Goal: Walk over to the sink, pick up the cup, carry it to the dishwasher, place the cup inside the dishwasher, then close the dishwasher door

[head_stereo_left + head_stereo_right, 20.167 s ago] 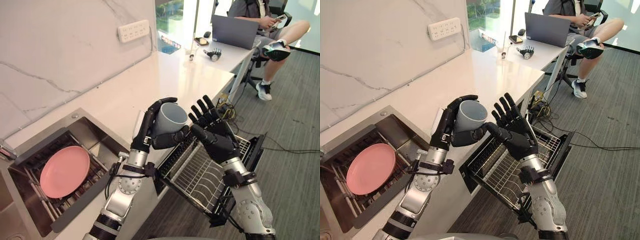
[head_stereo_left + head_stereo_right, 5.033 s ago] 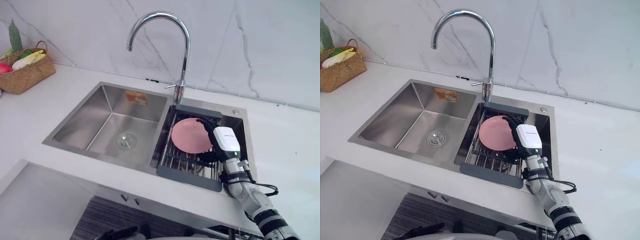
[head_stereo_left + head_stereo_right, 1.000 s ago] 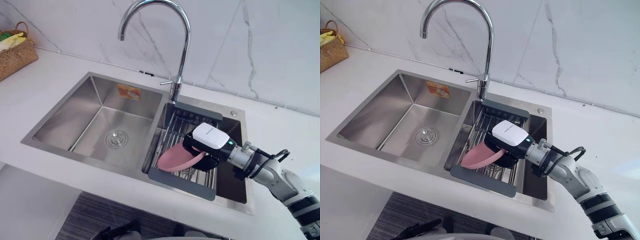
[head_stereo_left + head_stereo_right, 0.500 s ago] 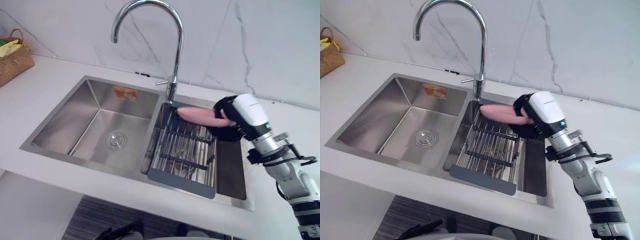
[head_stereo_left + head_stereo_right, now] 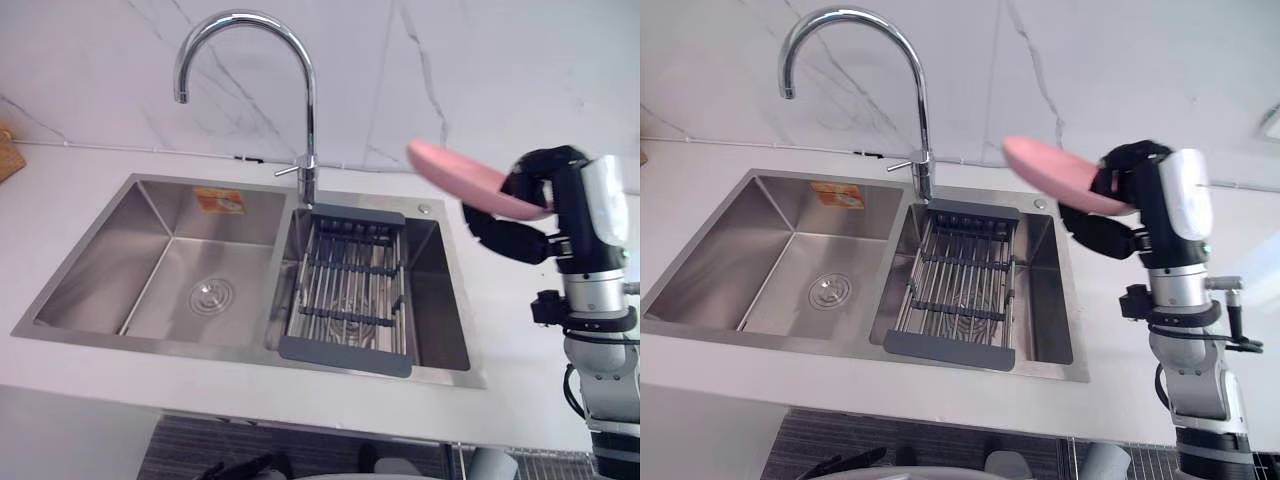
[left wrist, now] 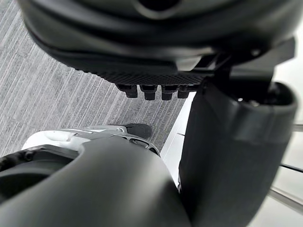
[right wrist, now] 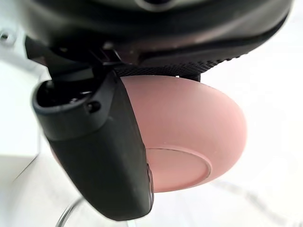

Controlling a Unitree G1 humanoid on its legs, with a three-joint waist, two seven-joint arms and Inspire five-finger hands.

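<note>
a pink plate [image 5: 462, 178] is up in the air in the right hand [image 5: 545, 205], tilted, seen over the bench [image 5: 80, 392] just right of the sink's [image 5: 150, 340] back corner and against the marble wall [image 5: 480, 70]. the right hand's fingers [image 7: 156, 71] lie across one face of the plate and the thumb [image 7: 102, 146] presses the other face, so the plate is pinched by its rim; most of it sticks out past the hand toward the sink. the plate touches nothing else.

the sink has two basins set in the white bench. the right basin holds a wire rack [image 5: 350, 290] with a dark frame, no dish on it. the left basin has a round drain [image 5: 210, 294] and an orange sticker [image 5: 220, 198] on its back wall. a curved chrome tap [image 5: 305, 100] stands at the back between the basins.

the left hand [image 6: 142, 47] hangs over grey floor [image 6: 57, 104]; its fingers [image 6: 149, 92] sit side by side, relaxed, with the thumb apart from them.
</note>
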